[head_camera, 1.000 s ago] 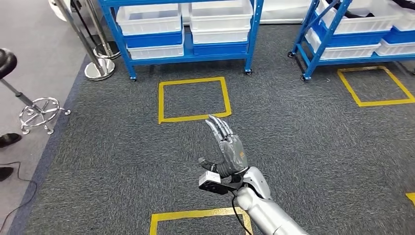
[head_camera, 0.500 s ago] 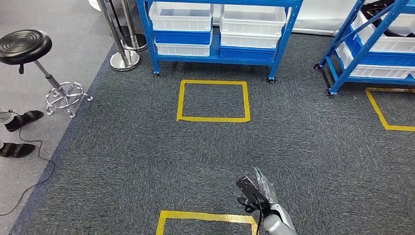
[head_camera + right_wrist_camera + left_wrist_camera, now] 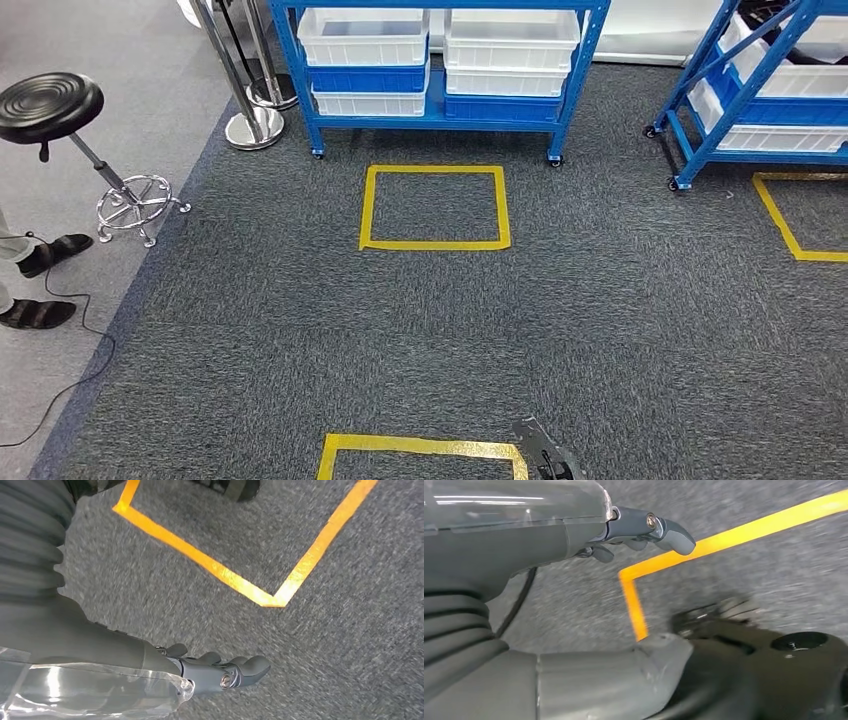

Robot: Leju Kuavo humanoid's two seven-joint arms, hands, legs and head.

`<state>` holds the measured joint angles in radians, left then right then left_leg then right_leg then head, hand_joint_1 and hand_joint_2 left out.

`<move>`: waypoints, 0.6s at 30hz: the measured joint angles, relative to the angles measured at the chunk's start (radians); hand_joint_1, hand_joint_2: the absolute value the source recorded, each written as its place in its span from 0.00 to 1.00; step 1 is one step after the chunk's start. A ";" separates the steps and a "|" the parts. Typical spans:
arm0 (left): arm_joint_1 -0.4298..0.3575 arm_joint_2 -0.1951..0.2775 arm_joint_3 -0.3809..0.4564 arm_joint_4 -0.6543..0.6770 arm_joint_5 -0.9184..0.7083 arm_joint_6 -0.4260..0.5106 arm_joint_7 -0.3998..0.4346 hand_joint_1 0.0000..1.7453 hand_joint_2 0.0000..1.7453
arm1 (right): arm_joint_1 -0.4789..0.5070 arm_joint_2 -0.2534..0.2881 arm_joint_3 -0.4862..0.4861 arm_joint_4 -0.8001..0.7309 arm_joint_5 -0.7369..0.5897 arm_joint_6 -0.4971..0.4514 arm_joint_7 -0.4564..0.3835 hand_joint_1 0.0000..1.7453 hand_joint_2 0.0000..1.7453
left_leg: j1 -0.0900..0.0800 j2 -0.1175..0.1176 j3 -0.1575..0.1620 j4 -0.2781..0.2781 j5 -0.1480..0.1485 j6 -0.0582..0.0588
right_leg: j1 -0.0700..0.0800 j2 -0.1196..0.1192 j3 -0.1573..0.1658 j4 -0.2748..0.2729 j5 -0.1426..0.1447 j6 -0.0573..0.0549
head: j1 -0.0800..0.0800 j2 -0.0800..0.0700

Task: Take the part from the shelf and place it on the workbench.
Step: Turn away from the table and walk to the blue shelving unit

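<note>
A blue shelf (image 3: pixel 434 116) stands at the far side of the carpet and carries white bins (image 3: pixel 364 36) and blue bins (image 3: pixel 368 77). I cannot make out a part inside them from here. My right hand (image 3: pixel 215 669) hangs over the grey carpet with its fingers loosely extended, holding nothing. A dark bit of that wrist (image 3: pixel 543 462) shows at the bottom edge of the head view. My left hand (image 3: pixel 639 527) also hangs low over the carpet, fingers slightly bent, with nothing in it.
A second blue shelf (image 3: pixel 745 85) with bins stands at the far right. Yellow tape squares (image 3: pixel 435 243) (image 3: pixel 420 445) mark the carpet. At the left are a black stool (image 3: pixel 50 105), chrome post bases (image 3: pixel 253 128), a floor cable (image 3: pixel 70 380) and a person's feet (image 3: pixel 40 312).
The camera has shifted, and the shelf now sits more centred. My right arm, raised with an open hand a second ago, has dropped to the bottom edge of the head view.
</note>
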<state>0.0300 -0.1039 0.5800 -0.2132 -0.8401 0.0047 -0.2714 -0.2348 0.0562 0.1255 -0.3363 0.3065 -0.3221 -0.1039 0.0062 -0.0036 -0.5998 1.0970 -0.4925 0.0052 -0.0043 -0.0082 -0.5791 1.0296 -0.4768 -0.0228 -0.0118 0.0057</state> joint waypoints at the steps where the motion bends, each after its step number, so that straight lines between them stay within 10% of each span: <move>1: 0.009 0.004 -0.016 0.000 0.025 0.000 0.008 0.00 0.00 | 0.004 -0.001 -0.003 -0.005 -0.009 0.010 0.003 0.00 1.00 | -0.003 0.002 0.027 -0.051 0.015 0.006 | 0.001 -0.001 0.002 0.000 -0.001 0.004 | 0.000 0.000; 6: 0.040 0.017 -0.103 -0.002 0.163 0.000 0.051 0.00 0.00 | 0.046 -0.009 -0.018 -0.021 -0.059 0.062 0.019 0.00 1.00 | -0.005 0.001 0.053 -0.101 0.027 0.030 | -0.002 -0.003 0.006 0.008 -0.014 0.031 | 0.000 0.000; 10: 0.040 0.028 -0.170 -0.031 0.266 0.000 0.083 0.00 0.00 | 0.110 -0.017 -0.029 -0.019 -0.096 0.102 0.033 0.00 1.00 | -0.001 0.003 0.056 -0.113 0.032 0.043 | -0.007 0.006 -0.092 0.214 -0.125 0.044 | 0.001 0.000; 12: 0.033 0.032 -0.201 -0.057 0.313 0.000 0.098 0.00 0.00 | 0.152 -0.021 -0.034 -0.008 -0.114 0.120 0.039 0.00 1.00 | -0.001 0.001 0.057 -0.110 0.029 0.042 | -0.012 0.007 -0.120 0.266 -0.127 0.050 | 0.001 0.000; 15: 0.017 0.037 -0.244 -0.104 0.376 0.000 0.117 0.00 0.00 | 0.212 -0.027 -0.039 0.015 -0.137 0.144 0.048 0.00 1.00 | 0.000 -0.002 0.059 -0.098 0.019 0.031 | -0.018 0.007 -0.039 0.101 -0.038 0.053 | 0.001 0.000; 18: 0.006 0.046 -0.291 -0.146 0.444 0.000 0.139 0.00 0.00 | 0.262 -0.030 -0.046 0.031 -0.161 0.171 0.056 0.00 1.00 | -0.004 -0.004 0.055 -0.086 0.005 0.010 | -0.015 0.011 0.007 0.009 -0.015 0.040 | 0.001 0.000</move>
<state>0.0360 -0.0578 0.2893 -0.3591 -0.3964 0.0042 -0.1326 0.0269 0.0262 0.0797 -0.3056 0.1453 -0.1515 -0.0479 0.0027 -0.0074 -0.5445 1.0109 -0.4878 0.0151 -0.0190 0.0024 -0.5723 1.0390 -0.4916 0.0170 -0.0112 0.0057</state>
